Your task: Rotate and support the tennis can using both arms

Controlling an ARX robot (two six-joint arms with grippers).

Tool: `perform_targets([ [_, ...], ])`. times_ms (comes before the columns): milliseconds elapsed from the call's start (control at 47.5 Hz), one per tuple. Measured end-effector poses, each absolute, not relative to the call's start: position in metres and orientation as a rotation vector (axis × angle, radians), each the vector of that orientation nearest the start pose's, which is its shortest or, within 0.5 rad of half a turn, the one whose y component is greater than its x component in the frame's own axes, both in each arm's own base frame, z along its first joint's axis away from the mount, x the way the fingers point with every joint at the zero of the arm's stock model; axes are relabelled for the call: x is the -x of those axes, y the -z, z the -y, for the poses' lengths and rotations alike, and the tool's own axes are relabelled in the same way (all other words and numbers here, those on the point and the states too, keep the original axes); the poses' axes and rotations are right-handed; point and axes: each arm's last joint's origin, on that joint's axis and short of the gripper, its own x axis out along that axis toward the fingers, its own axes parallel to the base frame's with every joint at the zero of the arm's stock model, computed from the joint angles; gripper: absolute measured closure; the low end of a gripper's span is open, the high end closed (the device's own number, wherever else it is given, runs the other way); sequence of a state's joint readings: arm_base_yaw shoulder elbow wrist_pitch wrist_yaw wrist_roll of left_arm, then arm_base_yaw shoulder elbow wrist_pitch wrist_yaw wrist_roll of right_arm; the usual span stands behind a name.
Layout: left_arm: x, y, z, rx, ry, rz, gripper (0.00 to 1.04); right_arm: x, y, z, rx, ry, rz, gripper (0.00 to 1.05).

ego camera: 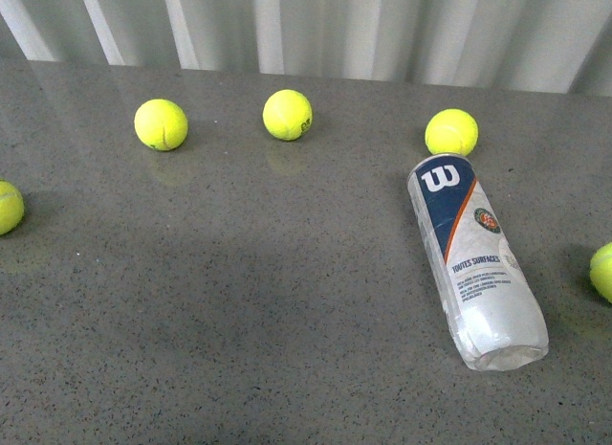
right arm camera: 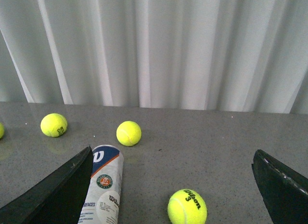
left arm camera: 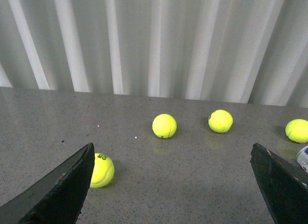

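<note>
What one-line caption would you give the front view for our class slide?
Wilson tennis can lying on its side on a grey table, five loose tennis balls scattered about.

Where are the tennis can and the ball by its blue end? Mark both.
tennis can (ego camera: 475, 263), front view, middle of its label.
ball by its blue end (ego camera: 451, 132), front view, centre of the ball.
</note>
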State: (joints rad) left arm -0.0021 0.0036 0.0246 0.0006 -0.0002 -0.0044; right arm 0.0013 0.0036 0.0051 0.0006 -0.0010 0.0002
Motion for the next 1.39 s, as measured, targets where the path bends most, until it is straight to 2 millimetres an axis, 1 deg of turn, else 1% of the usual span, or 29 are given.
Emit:
perform_targets([
  [1179, -0.096, -0.172, 0.000, 0.004, 0.002, 0.022, 0.07, -0.098, -0.165, 0.000, 0.000, -0.003, 0.002, 0.07],
  [1221, -0.096, -0.172, 0.000, 0.004, 0.002, 0.022, 0.07, -0.098, -0.164, 0.000, -0.024, -0.010, -0.045, 0.07],
  [1263, -0.096, -0.172, 0.000, 0.004, 0.002, 0.022, 0.07, -0.101, -0.168, 0.002, -0.128, -0.038, -0.203, 0.07],
  [1284, -0.096, -0.172, 0.000, 0.004, 0.002, 0.022, 0.07, -0.102, -0.169, 0.003, -0.149, -0.031, -0.230, 0.07],
  [1326, -0.096, -0.172, 0.000, 0.004, 0.003, 0.022, 0.07, -0.111, -0.177, 0.006, -0.204, 0.007, -0.305, 0.07],
  [1368, -0.096, -0.172, 0.000, 0.004, 0.002, 0.022, 0.07, -0.121, -0.184, 0.008, -0.219, 0.034, -0.335, 0.07],
  [1389, -0.096, -0.172, 0.000, 0.004, 0.002, 0.022, 0.07, -0.132, -0.192, 0.008, -0.224, 0.030, -0.357, 0.07],
])
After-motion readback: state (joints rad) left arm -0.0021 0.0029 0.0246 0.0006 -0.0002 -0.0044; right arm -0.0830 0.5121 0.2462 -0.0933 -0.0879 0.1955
